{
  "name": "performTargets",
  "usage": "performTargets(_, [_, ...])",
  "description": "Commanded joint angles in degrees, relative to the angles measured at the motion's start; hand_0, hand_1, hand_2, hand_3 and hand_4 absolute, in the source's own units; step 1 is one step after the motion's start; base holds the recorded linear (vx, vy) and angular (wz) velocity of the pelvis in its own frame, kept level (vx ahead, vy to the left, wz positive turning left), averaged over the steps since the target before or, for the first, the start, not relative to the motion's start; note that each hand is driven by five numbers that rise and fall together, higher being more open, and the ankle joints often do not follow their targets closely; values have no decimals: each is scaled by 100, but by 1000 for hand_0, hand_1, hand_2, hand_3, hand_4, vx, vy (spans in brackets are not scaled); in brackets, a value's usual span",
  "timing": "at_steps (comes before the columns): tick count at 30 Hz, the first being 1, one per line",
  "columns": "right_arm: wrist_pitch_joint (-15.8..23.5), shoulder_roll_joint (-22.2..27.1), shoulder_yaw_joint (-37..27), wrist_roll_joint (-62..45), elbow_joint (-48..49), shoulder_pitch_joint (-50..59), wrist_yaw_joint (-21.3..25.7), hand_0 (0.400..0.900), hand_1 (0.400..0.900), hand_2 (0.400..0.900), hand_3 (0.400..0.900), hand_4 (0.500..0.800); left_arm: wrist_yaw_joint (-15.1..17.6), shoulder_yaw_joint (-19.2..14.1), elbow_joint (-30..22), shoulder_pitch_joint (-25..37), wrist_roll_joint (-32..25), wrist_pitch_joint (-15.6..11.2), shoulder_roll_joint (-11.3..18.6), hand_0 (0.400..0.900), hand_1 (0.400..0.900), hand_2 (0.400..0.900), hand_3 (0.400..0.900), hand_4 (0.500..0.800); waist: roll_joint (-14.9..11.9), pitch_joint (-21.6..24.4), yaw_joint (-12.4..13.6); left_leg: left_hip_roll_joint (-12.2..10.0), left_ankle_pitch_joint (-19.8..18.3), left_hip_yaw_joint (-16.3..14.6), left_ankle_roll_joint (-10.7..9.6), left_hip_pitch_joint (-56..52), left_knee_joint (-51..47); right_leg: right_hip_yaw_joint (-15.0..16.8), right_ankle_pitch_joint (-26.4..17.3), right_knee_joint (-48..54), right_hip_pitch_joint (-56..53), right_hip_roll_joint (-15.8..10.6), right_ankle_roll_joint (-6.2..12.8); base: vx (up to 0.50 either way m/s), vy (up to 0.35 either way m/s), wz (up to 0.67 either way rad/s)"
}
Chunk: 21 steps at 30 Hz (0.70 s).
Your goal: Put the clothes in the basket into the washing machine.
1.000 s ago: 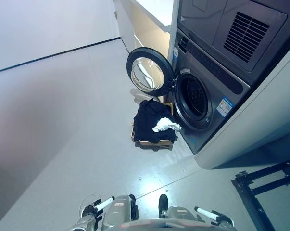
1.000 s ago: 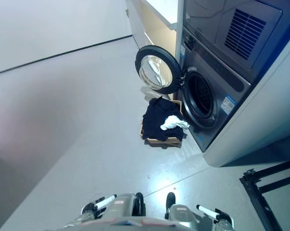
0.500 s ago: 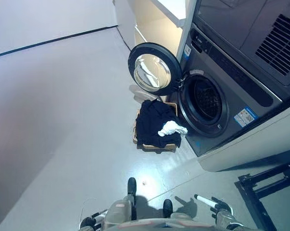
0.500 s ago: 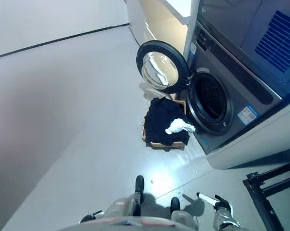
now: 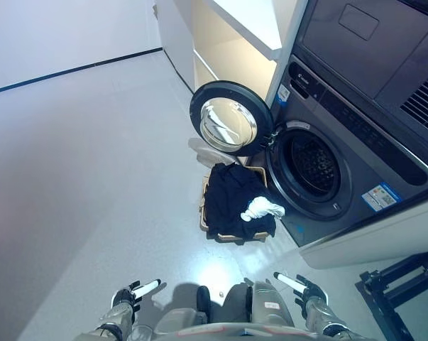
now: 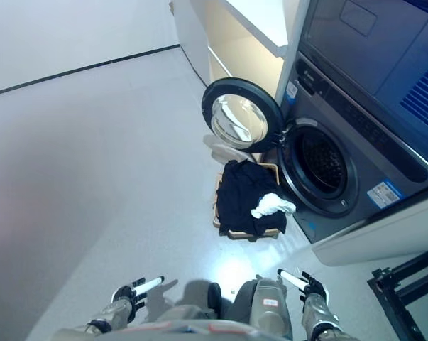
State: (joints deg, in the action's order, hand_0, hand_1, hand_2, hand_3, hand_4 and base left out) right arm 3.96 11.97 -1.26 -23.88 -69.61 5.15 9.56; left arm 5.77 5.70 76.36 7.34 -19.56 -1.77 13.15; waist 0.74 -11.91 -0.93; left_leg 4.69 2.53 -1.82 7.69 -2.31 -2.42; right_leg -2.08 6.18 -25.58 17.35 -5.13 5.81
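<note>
A low wooden basket (image 5: 204, 210) stands on the floor in front of the washing machine (image 5: 341, 153). Black clothes (image 5: 233, 197) fill it, with a white garment (image 5: 262, 209) on top at the right. The machine's round door (image 5: 230, 118) is swung open to the left and its dark drum (image 5: 314, 165) shows. My left hand (image 5: 130, 294) and right hand (image 5: 299, 285) hang low at the bottom of the view, far from the basket, fingers straight and holding nothing.
A pale cloth (image 5: 206, 152) lies on the floor behind the basket, under the door. A white cabinet with an open shelf (image 5: 231, 42) stands left of the machine. A black metal frame (image 5: 398, 284) sits at the lower right.
The camera has moved, and the basket and machine now sit lower and closer in the view. Both hands now show at the bottom edge.
</note>
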Motion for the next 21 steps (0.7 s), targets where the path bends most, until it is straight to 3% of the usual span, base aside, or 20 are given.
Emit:
performTargets(1, [300,277,-138,-151,514,-80,143,900,900,900,900,800,124,32,45,-31,214,-125,154,900,900,900,900,800,-108,-289,-85,6,-867,377,-508,-51,342,350,-644,2157,-379,354,135,433,-172,28])
performTargets(6, [266,267,-126,-7,484,-211,141,900,900,900,900,800,100,-41,163,-165,231,-123,72,900,900,900,900,800,-139,-141,-87,-47,-1136,444,-635,-399,407,59,-987,2764,-453,235,236,382,-201,24])
performTargets(9, [223,312,-18,121,373,-299,63,900,900,900,900,800,62,-100,171,-306,233,-108,-1,900,900,900,900,800,-87,38,-153,-224,-1316,584,-757,-767,590,65,-884,2264,-530,289,90,497,-337,61])
performTargets(12, [227,436,55,236,453,-285,98,900,900,900,900,800,50,-89,194,-398,224,-101,-160,900,900,900,900,800,15,20,-201,-331,-913,545,-1008,-475,1506,-190,-721,2185,-792,302,-71,361,-365,62])
performTargets(13, [258,475,127,204,562,-205,123,900,900,900,900,800,105,-59,100,-359,66,-124,-217,900,900,900,900,800,8,-124,-182,-405,-556,333,-1120,48,2261,-293,-622,2216,-924,242,-181,218,-392,61])
performTargets(14, [243,488,185,230,529,-146,144,900,900,900,900,800,122,-44,69,-337,33,-126,-231,900,900,900,900,800,7,-146,-173,-478,-543,190,-1117,187,2305,-363,-514,2219,-969,229,-225,141,-311,45])
performTargets(18, [261,563,288,341,707,-53,252,900,900,900,900,800,154,80,55,-360,112,-128,-328,900,900,900,900,800,42,-197,-162,-427,-771,-78,-1024,581,1423,-476,-338,2300,-1115,180,-214,137,-170,25])
performTargets(21, [276,632,450,572,903,-20,331,900,900,900,900,800,223,170,5,-394,175,-130,-383,900,900,900,900,800,150,-242,-142,-526,-213,-78,-1058,781,493,-569,-258,2295,-1160,268,-223,138,-75,5])
